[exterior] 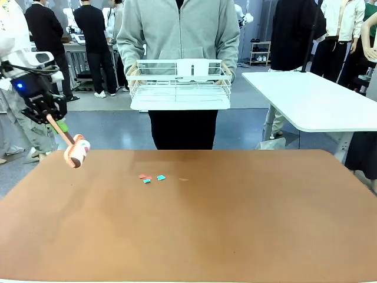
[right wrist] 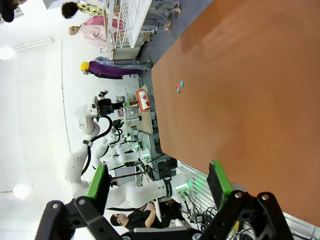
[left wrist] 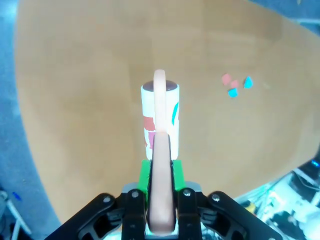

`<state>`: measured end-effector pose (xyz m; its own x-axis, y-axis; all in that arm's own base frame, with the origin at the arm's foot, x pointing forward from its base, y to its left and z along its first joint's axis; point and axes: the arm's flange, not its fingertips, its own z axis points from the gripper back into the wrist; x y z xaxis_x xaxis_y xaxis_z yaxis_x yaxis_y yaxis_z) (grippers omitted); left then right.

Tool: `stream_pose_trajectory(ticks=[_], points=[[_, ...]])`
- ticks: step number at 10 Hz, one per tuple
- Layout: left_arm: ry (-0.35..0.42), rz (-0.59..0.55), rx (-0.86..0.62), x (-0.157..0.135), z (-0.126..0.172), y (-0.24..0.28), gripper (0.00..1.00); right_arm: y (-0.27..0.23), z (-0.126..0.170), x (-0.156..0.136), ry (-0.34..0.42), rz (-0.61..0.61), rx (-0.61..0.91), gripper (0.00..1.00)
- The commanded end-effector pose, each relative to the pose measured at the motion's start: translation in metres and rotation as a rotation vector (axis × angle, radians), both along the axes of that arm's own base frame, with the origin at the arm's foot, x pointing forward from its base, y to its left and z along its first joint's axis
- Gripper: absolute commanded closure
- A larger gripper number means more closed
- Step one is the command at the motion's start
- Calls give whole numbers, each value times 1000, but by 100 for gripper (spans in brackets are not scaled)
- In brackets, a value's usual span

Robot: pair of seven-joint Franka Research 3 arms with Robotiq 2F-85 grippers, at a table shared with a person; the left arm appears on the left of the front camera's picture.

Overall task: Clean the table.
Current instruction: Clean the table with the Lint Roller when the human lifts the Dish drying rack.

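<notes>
Front view: your left gripper point(exterior: 44, 109) pinches the handle of a lint roller point(exterior: 75, 152), held in the air at the far left corner of the table point(exterior: 235, 224). A few red and teal paper scraps point(exterior: 151, 177) lie to the roller's right, apart from it. A person point(exterior: 177, 29) waits across the table with a white basket point(exterior: 179, 85). To do this step well, lower the roller until its drum lies flat on the top, then roll it squarely over the scraps with light, even pressure. Left wrist view: the green pads point(left wrist: 145, 175) clamp the pink handle, the drum points ahead over bare table, and the scraps sit off to the upper right. Right wrist view: your right gripper point(right wrist: 157, 182) stands spread with nothing between its fingers, and the table stretches away beyond it with the scraps far off.
</notes>
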<state>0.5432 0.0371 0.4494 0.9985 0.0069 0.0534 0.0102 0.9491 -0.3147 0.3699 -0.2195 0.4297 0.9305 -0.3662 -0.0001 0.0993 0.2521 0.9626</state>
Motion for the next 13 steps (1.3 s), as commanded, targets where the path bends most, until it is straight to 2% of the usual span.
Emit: stream_pose_trajectory(ticks=[1, 3, 4, 7, 9, 11, 13], points=[[29, -69, -88, 15, -4, -6, 79, 0, 4, -2, -10, -1, 7, 0], [46, -86, -95, 28, -17, -16, 79, 0, 4, -2, -10, -1, 7, 0], [10, -104, -80, 30, -23, -20, 79, 0, 4, -2, -10, -1, 7, 0], [-37, -149, -189, 38, -53, -18, 79, 0, 4, -2, -10, -1, 7, 0], [-21, -155, -238, 42, -65, -5, 79, 0, 4, -2, -10, -1, 7, 0], [-69, -188, -304, 42, -74, -1, 79, 0, 4, -2, -10, -1, 7, 0], [-40, -186, -395, 45, -85, 7, 79, 0, 4, -2, -10, -1, 7, 0]])
